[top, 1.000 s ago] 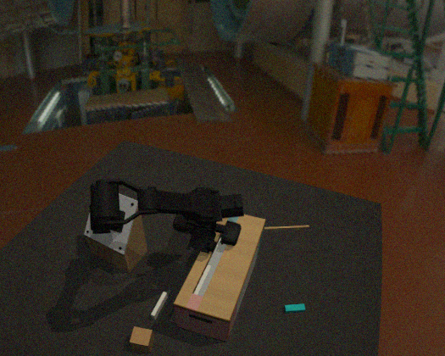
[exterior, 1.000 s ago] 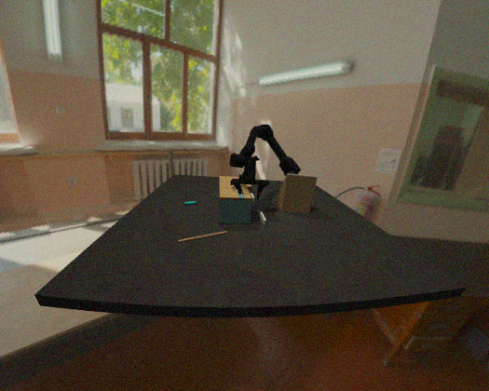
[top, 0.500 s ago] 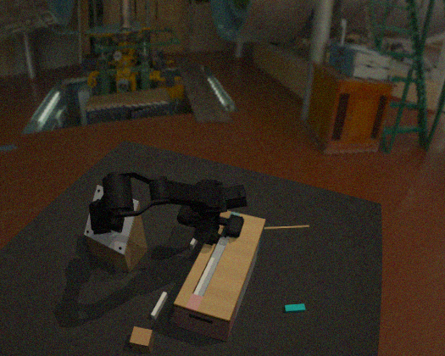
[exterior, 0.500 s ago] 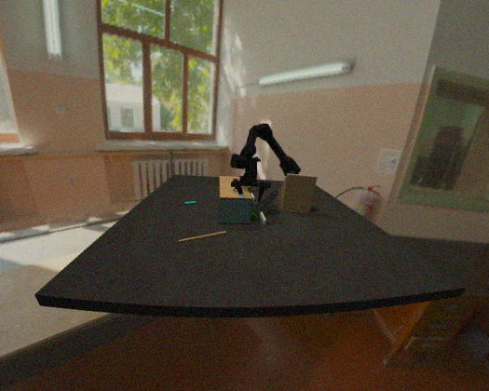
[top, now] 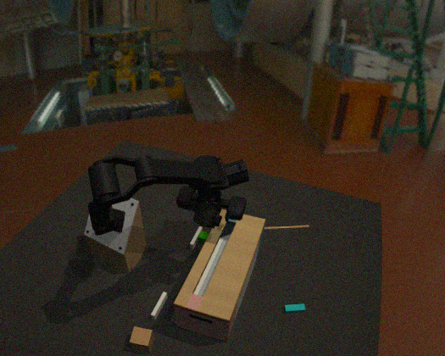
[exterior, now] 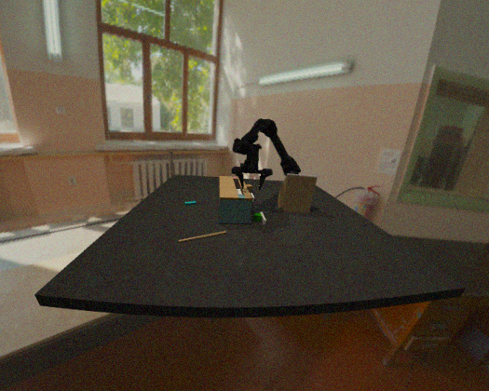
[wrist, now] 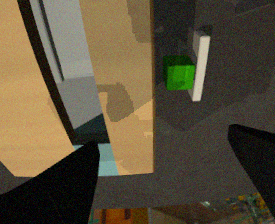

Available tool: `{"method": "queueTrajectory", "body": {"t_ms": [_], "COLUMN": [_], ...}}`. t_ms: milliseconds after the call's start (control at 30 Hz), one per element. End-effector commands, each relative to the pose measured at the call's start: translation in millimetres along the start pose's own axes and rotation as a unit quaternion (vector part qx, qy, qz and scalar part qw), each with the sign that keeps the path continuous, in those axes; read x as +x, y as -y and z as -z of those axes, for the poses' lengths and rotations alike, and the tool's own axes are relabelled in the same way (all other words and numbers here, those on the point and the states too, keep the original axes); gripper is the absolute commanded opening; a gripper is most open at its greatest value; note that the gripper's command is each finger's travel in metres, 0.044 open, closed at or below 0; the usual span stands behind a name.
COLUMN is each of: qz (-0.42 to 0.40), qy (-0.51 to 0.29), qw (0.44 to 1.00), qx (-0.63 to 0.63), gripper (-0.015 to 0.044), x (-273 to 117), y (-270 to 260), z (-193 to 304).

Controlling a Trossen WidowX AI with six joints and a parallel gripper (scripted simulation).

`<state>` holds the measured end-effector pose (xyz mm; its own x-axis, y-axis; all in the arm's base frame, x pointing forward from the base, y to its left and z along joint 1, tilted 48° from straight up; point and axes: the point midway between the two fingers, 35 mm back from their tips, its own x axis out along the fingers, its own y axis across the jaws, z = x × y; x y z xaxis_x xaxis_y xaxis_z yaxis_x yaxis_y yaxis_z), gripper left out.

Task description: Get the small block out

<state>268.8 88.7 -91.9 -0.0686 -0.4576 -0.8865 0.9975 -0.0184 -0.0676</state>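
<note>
Green block (top: 203,236) (exterior: 258,217) (wrist: 179,73) lying on the dark table (top: 324,263) (exterior: 244,265) (wrist: 183,175), out of the box (top: 239,263) (exterior: 235,210) (wrist: 133,65), near the box's long side at the teal end. A white strip (top: 196,236) (exterior: 264,217) (wrist: 201,67) is standing just beside the block, on the side away from the box; whether the two are touching, cannot tell. Gripper (top: 219,212) (exterior: 251,187) (wrist: 165,140) hanging over the teal end of the box, pointing down, fingers spreading wide, nearly fully open, holding nothing. In the wrist view one finger is showing over the box's end and the other over the table past the strip, with the block lying farther up the view, not between the tips. Box is standing upright, its wooden top carrying a long slot, pink patch at one end, teal at the other. Second white strip (top: 158,305) is lying farther along the same side, near a small wooden block (top: 141,337). Thin wooden stick (top: 286,227) (exterior: 202,235) is lying off the teal end; a flat cyan piece (top: 295,308) (exterior: 190,202) is resting well apart, on the far side of the box from the arm's wooden pedestal (top: 136,250) (exterior: 298,195).
</note>
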Motion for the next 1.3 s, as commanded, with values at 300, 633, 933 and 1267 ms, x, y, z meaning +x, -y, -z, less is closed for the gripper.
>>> {"method": "queueTrajectory", "body": {"t_ms": [300,633,933,1267], "qz": [-0.014,0.031,0.077,0.137], "qy": [0.053,0.108,0.125,0.123], "qw": [0.842,0.484,0.218,-0.093], "qx": [-0.536,-0.868,-0.965,-0.979], "gripper": [0.0285,0.0285,0.0285,0.0285], "x": [1,2,2,1], "y": [12,20,25,29], "z": [21,28,32,36]}}
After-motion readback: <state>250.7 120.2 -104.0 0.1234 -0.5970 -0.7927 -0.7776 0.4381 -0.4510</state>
